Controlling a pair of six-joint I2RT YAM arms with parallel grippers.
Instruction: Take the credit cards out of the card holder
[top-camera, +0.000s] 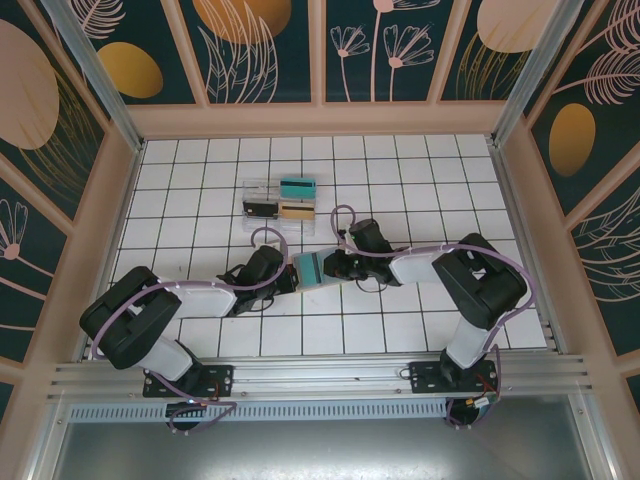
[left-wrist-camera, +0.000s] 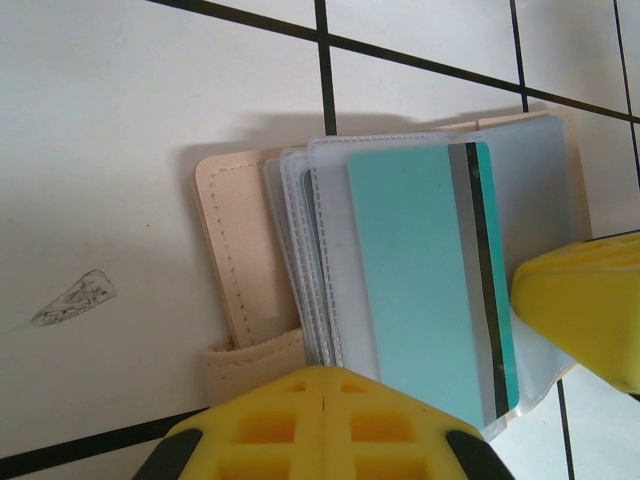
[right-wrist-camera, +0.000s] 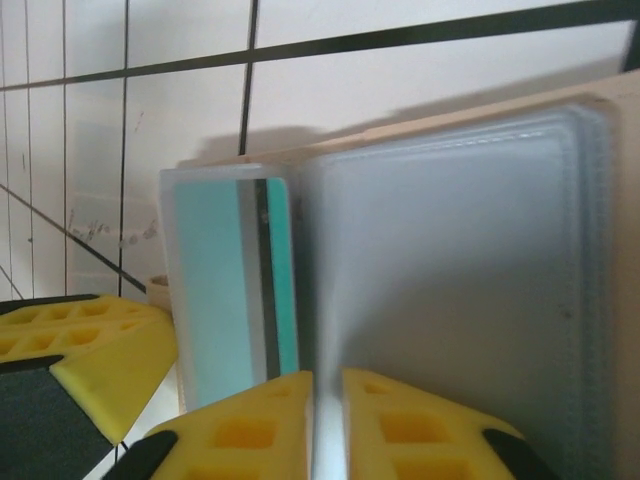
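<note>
**Two grippers meet at an open card holder (top-camera: 308, 268) lying near a clear tray (top-camera: 247, 195), on the tray's side toward the arms.**

The left gripper (left-wrist-camera: 325, 385), fingers pressed together, bears on the holder's tan edge. The right gripper (right-wrist-camera: 327, 400) has its fingers nearly closed on a clear sleeve leaf of the holder, which lies flat. A teal card (left-wrist-camera: 420, 300) with a dark stripe sits in one sleeve. In the tray, a second teal card (top-camera: 297, 187), a black card (top-camera: 260, 208) and a tan card (top-camera: 295, 211) lie in separate compartments.
</note>
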